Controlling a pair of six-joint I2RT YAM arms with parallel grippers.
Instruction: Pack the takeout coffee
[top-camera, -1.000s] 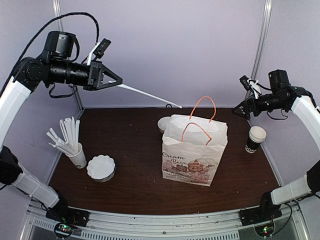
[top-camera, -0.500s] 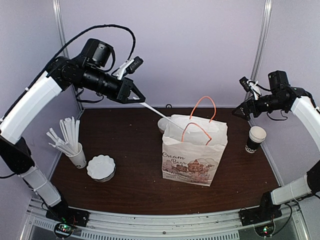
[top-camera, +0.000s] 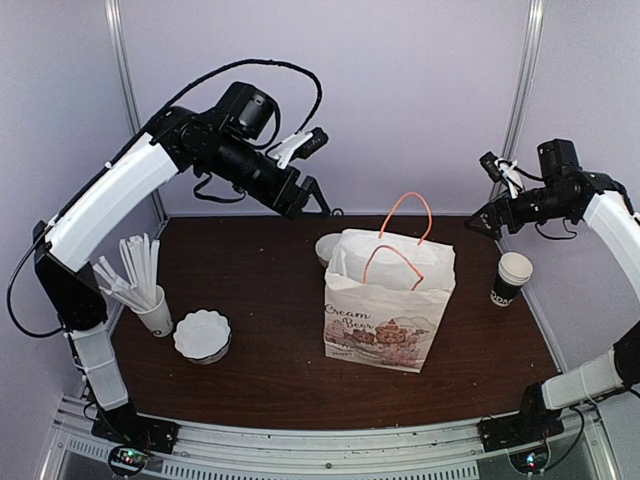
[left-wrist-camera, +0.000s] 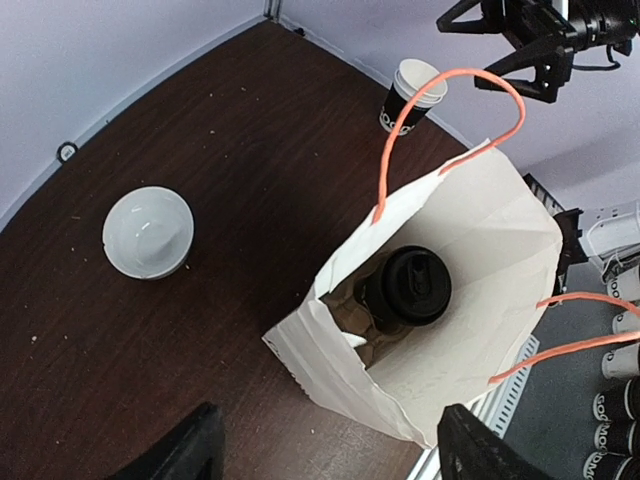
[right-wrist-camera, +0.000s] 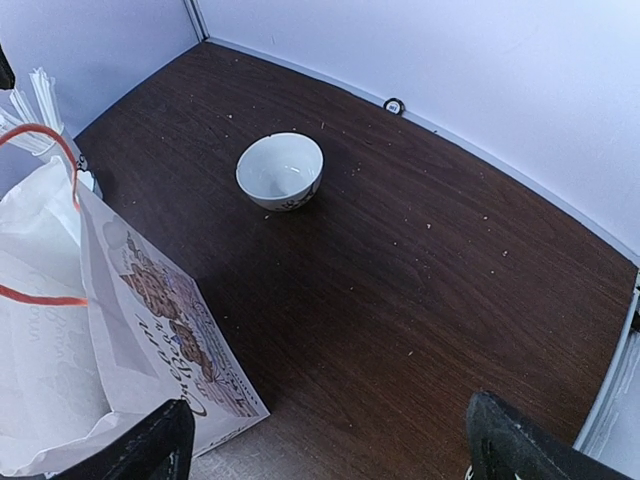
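Hanging over the paper bag (top-camera: 390, 300), the left gripper (top-camera: 316, 199) has its jaws spread wide with nothing between them; in the left wrist view only the two dark fingertips (left-wrist-camera: 200, 450) show at the bottom edge. Directly beneath those jaws the bag's mouth gapes, and the takeout coffee (left-wrist-camera: 410, 287) stands inside it, round black lid up, beside something brown that I cannot identify. Beyond the bag from these jaws stands a lidless cup (left-wrist-camera: 412, 92) with a white rim; off to their left a white bowl (left-wrist-camera: 148, 232) sits on the table (top-camera: 260, 390), apart from the bag.

The right gripper (top-camera: 478, 222) is held in the air, jaws fully apart and empty. Below and ahead of them lies the bowl, with the bag's printed side at their left.
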